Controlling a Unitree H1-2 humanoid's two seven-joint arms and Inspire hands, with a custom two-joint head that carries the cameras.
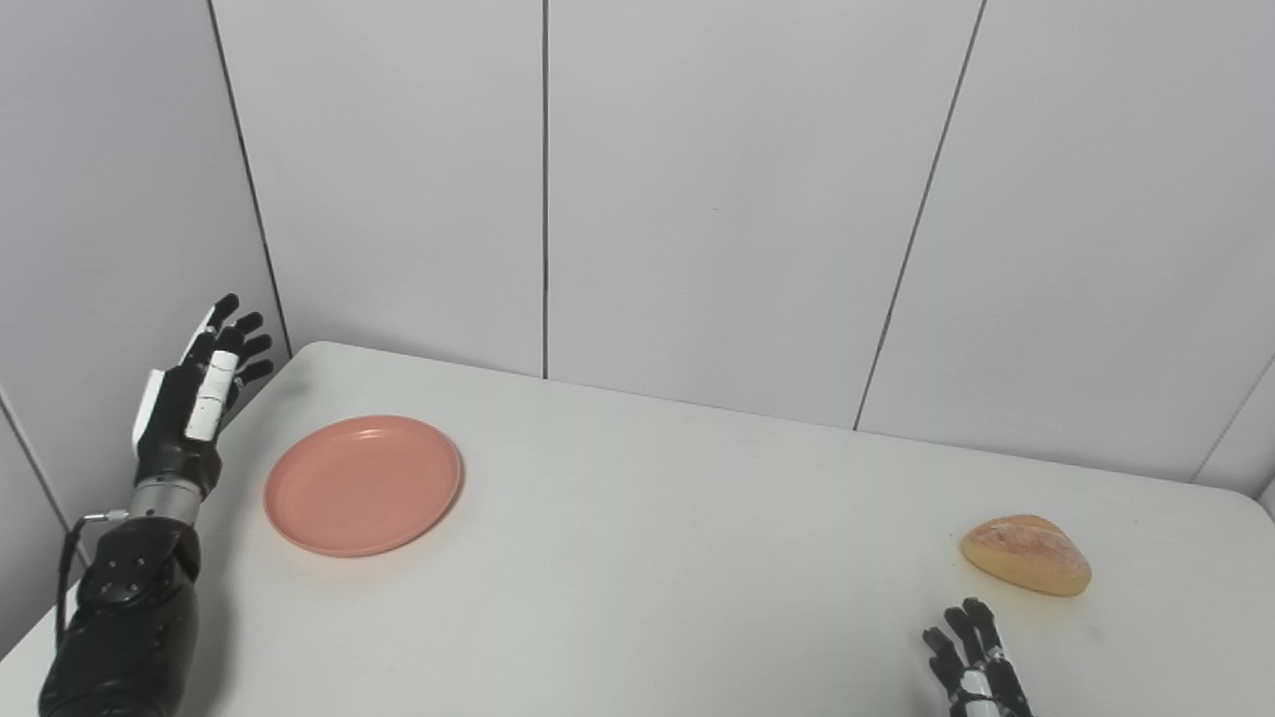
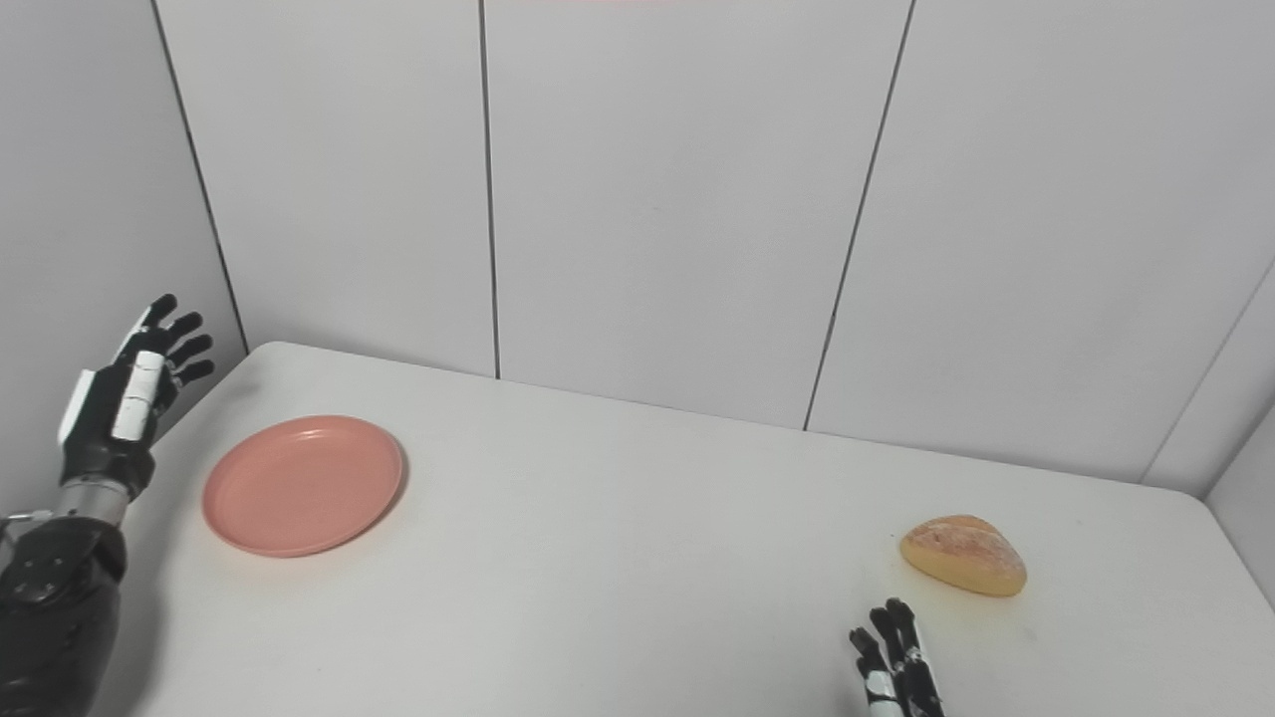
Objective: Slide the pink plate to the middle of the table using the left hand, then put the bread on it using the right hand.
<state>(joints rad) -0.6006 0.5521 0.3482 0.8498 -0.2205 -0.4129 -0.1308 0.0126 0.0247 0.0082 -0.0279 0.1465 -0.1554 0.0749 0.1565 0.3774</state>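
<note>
A round pink plate (image 1: 363,485) lies flat on the left part of the white table (image 1: 657,558). A golden bread roll (image 1: 1026,555) lies on the right part of the table. My left hand (image 1: 197,391) is raised at the table's left edge, just left of the plate and apart from it, open with fingers spread and empty. My right hand (image 1: 971,662) shows only its fingertips at the bottom edge, below and left of the bread, not touching it, fingers apart.
White panelled walls (image 1: 697,199) close in the table behind and on the left. The table's far left corner is rounded.
</note>
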